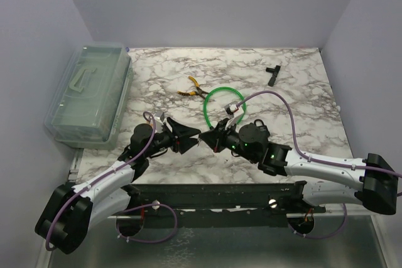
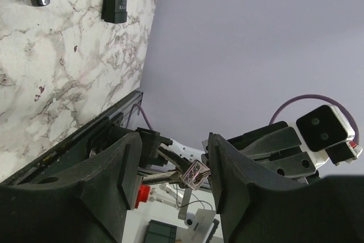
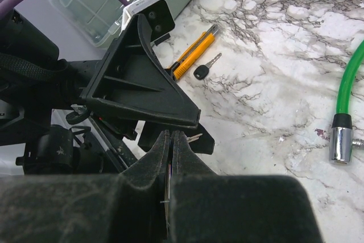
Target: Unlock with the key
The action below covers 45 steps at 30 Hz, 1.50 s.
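My right gripper (image 1: pixel 211 137) is shut on the small silvery key (image 2: pixel 196 173), which it holds above the table's front middle. In the right wrist view the right gripper (image 3: pixel 172 135) is closed flat, and the key's pale tip (image 3: pixel 193 138) pokes out past the fingers. My left gripper (image 1: pixel 196 137) faces it and is open. In the left wrist view, the left gripper's (image 2: pixel 174 140) jaws stand wide on either side of the key's head, which sits close to the right-hand finger (image 2: pixel 227 169). The black padlock (image 2: pixel 115 1) lies on the marble beyond.
A green cable loop (image 1: pixel 217 95) with a chrome end (image 3: pixel 340 143) lies behind the grippers. Yellow-handled pliers (image 1: pixel 191 89) lie at the centre. A yellow utility knife (image 3: pixel 193 55) and a black-headed key (image 3: pixel 205 68) lie near the left arm. A clear plastic box (image 1: pixel 88 92) stands at the left. A black T-shaped part (image 1: pixel 273 73) lies at the back right.
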Each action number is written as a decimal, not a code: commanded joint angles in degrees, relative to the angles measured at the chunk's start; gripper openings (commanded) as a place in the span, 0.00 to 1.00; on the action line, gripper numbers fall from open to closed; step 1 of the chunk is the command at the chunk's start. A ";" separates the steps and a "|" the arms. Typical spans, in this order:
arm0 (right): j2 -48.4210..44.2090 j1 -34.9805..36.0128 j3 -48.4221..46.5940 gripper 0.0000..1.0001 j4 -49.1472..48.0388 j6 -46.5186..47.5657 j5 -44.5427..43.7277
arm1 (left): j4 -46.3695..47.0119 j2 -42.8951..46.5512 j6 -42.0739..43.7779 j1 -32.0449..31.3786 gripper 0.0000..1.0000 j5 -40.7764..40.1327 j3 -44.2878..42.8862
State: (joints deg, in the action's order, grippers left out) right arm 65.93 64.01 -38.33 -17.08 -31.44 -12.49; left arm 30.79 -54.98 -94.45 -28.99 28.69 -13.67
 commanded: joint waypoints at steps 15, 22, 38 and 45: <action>1.83 -0.29 -0.84 0.00 -3.30 0.15 1.39 | 3.67 -0.57 -1.78 -0.82 0.44 -3.31 -0.01; 1.30 -0.27 -0.12 0.00 -3.05 -0.03 1.15 | 3.67 0.52 -2.11 -0.80 0.30 -4.77 0.84; -0.07 -0.27 1.96 0.00 -2.27 -1.21 1.31 | 3.67 0.46 -1.23 -0.80 0.00 -6.28 0.96; 0.02 -0.28 0.74 0.43 1.93 -1.59 2.78 | 1.86 -0.30 3.85 -0.80 0.00 -6.69 -1.01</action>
State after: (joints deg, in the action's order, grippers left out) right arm 67.05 64.01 -37.30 -17.76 -32.88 -10.83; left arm 33.32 -54.74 -94.35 -29.50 23.90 -13.17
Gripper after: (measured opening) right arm 0.286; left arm 0.018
